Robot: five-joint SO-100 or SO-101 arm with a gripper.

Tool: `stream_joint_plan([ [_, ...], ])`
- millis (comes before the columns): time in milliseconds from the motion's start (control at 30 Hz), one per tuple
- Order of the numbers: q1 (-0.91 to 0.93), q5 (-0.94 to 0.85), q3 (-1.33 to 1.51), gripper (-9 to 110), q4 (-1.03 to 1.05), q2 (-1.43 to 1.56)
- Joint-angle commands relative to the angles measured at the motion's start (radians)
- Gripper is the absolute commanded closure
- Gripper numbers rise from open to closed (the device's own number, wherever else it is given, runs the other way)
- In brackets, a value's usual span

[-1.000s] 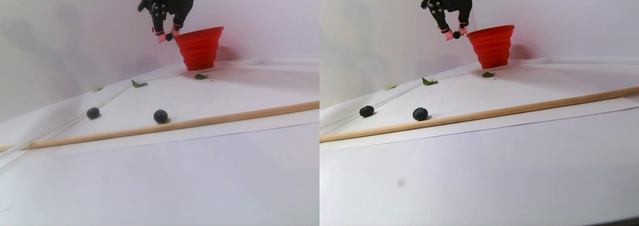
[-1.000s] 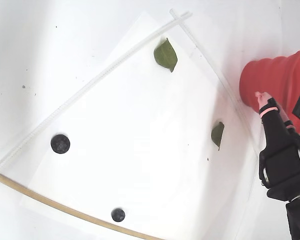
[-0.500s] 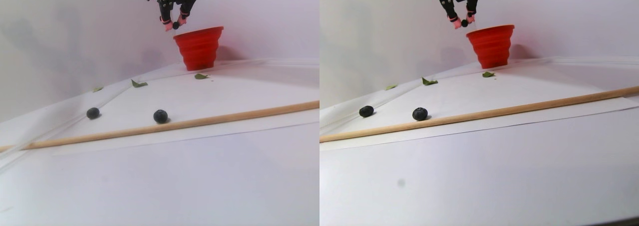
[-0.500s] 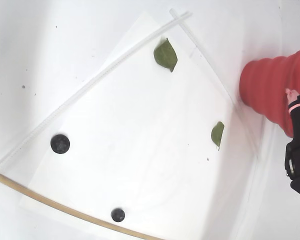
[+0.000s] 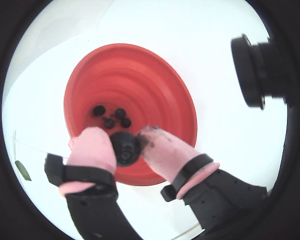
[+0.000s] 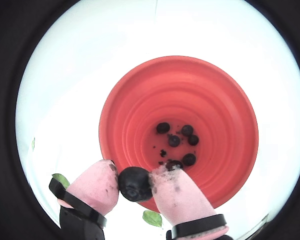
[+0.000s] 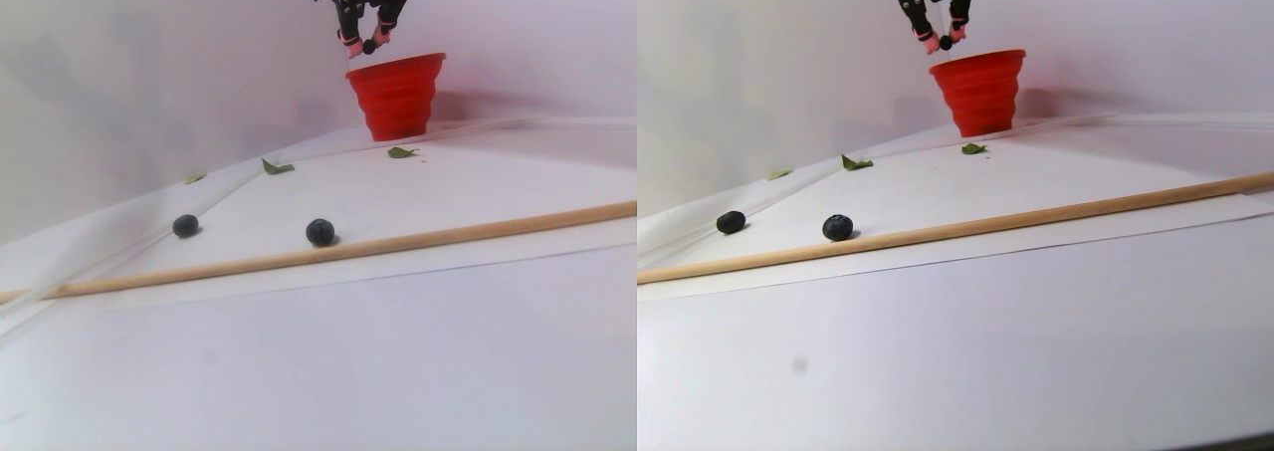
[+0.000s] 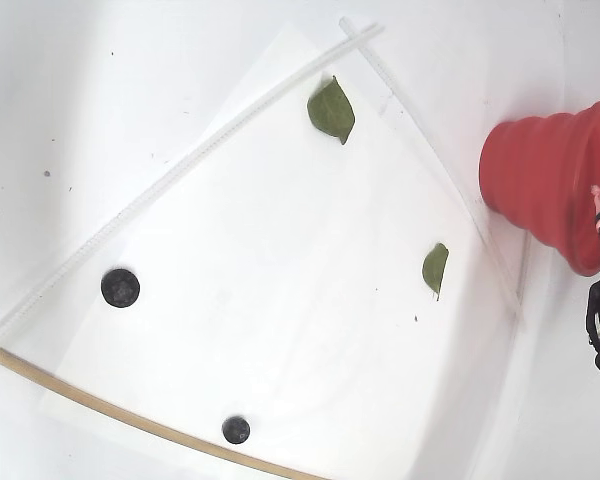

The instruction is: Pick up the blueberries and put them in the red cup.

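White table (image 8: 180, 60); gripper (image 6: 135, 184) pinched on berry (image 6: 135, 183) above cup (image 6: 225, 125) near rim: may drop outside.

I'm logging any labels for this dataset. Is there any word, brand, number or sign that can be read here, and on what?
None: no readable text in any view.
The red ribbed collapsible cup, the black gripper with pink fingertips, the dark round blueberry it holds and the long wooden stick bear no markings.
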Motion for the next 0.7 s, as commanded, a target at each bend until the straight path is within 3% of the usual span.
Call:
stream_joint_plan([
  [0, 0.009, 0.005, -0.115, 89, -0.005, 0.012],
  [667, 0.009, 0.006, -0.095, 83, 0.041, 0.092],
])
